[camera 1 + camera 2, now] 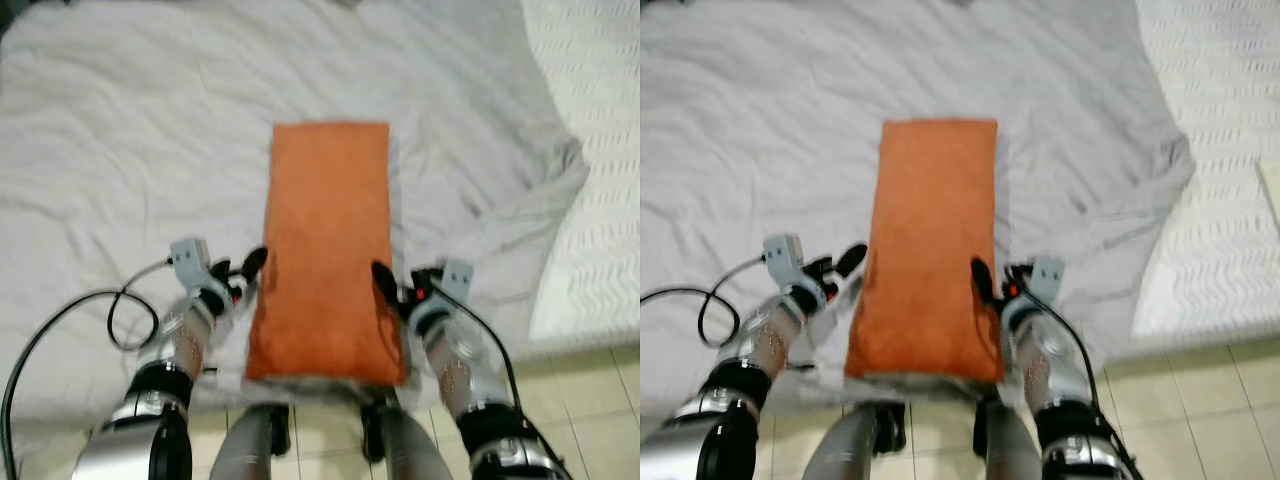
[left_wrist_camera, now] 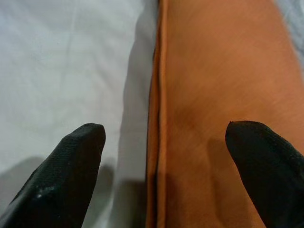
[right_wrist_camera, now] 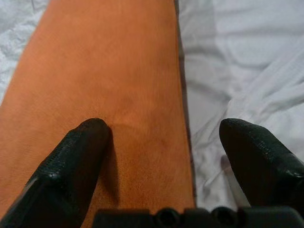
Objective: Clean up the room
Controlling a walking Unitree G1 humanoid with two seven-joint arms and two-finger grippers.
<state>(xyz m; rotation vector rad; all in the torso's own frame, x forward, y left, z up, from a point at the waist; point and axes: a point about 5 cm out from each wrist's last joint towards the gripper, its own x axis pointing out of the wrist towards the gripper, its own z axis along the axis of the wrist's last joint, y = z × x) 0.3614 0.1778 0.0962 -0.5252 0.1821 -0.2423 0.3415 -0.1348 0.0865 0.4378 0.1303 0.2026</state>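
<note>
A long orange cushion (image 1: 328,240) lies lengthwise on the white bed sheet (image 1: 130,150), its near end at the bed's edge. My left gripper (image 1: 240,268) stands open at the cushion's left edge near that end. In the left wrist view the left gripper (image 2: 166,130) straddles the seam, one finger over the orange fabric (image 2: 213,85) and one over the sheet. My right gripper (image 1: 400,280) is open at the right edge. In its wrist view the right gripper (image 3: 165,126) has one fingertip (image 3: 92,135) over the cushion (image 3: 109,61) and the other over the sheet.
A crumpled fold of sheet (image 1: 520,190) lies to the right of the cushion. A white textured cover (image 1: 600,150) runs along the far right. Beige floor tiles (image 1: 580,400) show below the bed edge. A black cable (image 1: 120,310) loops off my left arm.
</note>
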